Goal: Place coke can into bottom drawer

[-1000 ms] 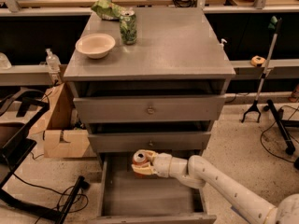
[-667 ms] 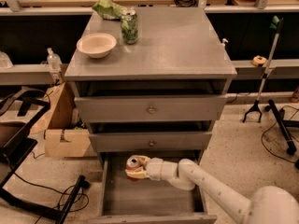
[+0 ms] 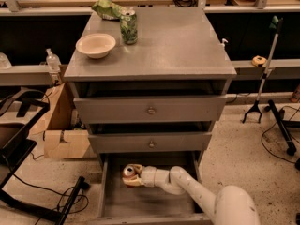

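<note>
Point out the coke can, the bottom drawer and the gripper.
coke can [image 3: 130, 170]: camera view, its silver top.
bottom drawer [image 3: 140, 204]: camera view, bare grey floor.
gripper [image 3: 134, 176]: camera view, between its fingertips, closed around the can inside the drawer.

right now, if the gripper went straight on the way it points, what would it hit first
Probably the left wall of the bottom drawer. The gripper, holding the coke can, points left inside that drawer, and nothing else shows in that line.

red coke can [image 3: 129, 170] in gripper [image 3: 131, 178], low inside open grey btm drawer [image 3: 140, 203]
</note>
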### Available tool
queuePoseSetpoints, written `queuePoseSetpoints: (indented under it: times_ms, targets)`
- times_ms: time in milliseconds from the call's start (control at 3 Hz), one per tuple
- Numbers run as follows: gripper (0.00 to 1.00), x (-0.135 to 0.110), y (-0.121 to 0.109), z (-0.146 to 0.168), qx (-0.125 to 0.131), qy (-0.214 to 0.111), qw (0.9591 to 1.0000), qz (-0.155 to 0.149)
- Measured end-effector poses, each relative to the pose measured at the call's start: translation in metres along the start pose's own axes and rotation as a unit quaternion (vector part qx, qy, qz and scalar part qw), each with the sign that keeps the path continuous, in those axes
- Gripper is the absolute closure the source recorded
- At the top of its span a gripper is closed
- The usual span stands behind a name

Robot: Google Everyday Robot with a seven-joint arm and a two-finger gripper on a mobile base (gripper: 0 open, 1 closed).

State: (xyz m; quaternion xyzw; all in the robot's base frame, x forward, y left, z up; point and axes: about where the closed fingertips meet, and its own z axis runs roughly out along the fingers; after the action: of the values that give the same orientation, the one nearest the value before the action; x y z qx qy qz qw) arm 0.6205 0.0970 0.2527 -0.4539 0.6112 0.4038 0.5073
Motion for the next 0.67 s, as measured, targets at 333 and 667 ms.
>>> queuePoseSetpoints:
  times_ms: [333,667]
  targets:
    - [1.0,0.032,-0.004,0.009,0.0,-0.009,0.9999,-0.007]
    - [1.0,0.047,-0.005,0.024,-0.003,-0.026,0.9995,-0.019]
